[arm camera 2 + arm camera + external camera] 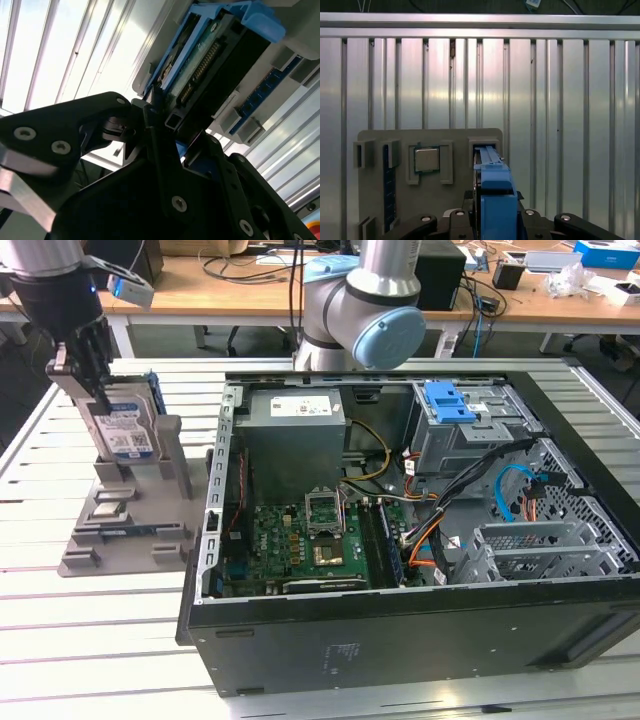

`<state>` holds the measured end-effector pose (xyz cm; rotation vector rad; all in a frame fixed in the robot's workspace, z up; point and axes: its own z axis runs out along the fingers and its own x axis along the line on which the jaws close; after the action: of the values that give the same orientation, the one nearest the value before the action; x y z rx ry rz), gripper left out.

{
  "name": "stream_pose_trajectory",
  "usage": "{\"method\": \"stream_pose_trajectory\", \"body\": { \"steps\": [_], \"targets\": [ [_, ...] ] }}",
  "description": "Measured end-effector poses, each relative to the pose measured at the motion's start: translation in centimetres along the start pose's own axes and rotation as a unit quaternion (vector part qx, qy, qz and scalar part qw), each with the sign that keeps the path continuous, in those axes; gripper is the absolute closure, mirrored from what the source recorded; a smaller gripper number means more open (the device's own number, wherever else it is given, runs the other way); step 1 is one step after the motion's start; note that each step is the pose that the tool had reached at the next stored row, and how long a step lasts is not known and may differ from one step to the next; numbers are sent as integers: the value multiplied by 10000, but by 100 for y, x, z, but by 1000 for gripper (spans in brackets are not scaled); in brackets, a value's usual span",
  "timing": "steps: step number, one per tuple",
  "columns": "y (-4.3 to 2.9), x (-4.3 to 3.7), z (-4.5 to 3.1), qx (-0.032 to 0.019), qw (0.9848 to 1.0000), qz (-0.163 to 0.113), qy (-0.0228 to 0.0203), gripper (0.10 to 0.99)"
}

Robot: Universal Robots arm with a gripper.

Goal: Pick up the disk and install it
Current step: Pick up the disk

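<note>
Slatted metal counter (60, 640), open computer case (400, 640) alongside. We see the disk (125, 430) upright in the grey stand (120, 540), the hand (88, 380) clenched on its top edge. Pick-up step, we judge; install undone. Stand walls leave only straight up free.

One disk (125, 430), one grey stand (130, 535), one open computer case (400, 650), two robot arms (365, 315), one drive cage (470, 435)
</note>
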<state>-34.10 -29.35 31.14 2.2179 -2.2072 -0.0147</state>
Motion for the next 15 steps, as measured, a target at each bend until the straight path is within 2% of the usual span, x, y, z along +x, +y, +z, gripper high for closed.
{"method": "stream_pose_trajectory", "body": {
  "steps": [5, 9, 15],
  "targets": [
    [2, -7, -123, 0, 10000, 0, 0, 722],
    [5, -20, -341, 0, 10000, 0, 0, 722],
    [8, -30, -536, 0, 10000, 0, 0, 722]
  ]
}}
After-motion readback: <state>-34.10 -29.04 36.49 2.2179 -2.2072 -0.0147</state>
